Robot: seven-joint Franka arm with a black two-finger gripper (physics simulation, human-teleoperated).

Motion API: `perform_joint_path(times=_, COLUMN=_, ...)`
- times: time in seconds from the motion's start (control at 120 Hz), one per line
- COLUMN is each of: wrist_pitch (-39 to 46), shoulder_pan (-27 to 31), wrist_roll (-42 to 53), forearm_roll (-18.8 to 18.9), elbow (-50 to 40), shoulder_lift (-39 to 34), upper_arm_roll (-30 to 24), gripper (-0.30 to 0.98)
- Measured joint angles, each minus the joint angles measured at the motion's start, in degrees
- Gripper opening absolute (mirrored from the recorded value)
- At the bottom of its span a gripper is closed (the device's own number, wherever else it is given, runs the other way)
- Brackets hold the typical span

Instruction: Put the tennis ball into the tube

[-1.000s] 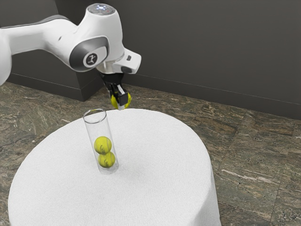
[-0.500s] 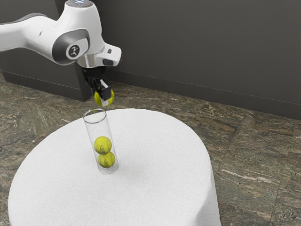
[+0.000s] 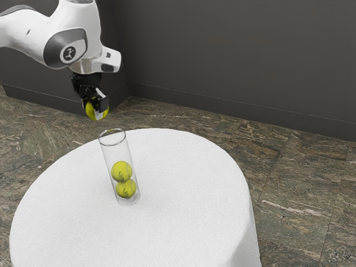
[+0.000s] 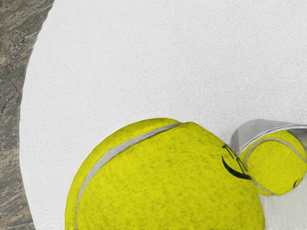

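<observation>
Gripper [image 3: 97,110] holds the ball [image 4: 163,179] clamped, higher than the tube [image 3: 108,154] and offset to the exterior view's left. Step in hand, as judged: alignment. Next move requires centring over the tube, then lowering.

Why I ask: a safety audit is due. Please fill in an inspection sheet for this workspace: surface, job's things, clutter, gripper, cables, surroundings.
Surface: round table, white.
Job's things: tennis ball in the air, higher than the tube and not in it; tube stands on the table, with two balls stacked inside.
Clutter: nothing seen.
Gripper: shut on the tennis ball.
Cables: nothing seen.
Surroundings: stone-look floor, dark wall.
</observation>
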Motion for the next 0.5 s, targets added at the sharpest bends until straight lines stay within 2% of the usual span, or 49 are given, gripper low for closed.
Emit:
perform_joint_path(times=0.158, wrist_pitch=-0.74, shoulder_pan=1.64, wrist_roll=-1.17, forearm_roll=-0.05, elbow=-0.04, shoulder_lift=-0.11, upper_arm_roll=-1.27, gripper=0.25)
perform_joint_path(times=0.35, wrist_pitch=-1.33, shoulder_pan=-2.11, wrist_roll=-2.84, forearm_roll=-0.08, elbow=-0.15, shoulder_lift=-0.12, upper_arm_roll=-2.04, gripper=0.25)
perform_joint_path(times=0.5, wrist_pitch=-1.57, shoulder_pan=-2.54, wrist_roll=-4.12, forearm_roll=-0.09, elbow=-0.21, shoulder_lift=-0.16, upper_arm_roll=-1.98, gripper=0.25)
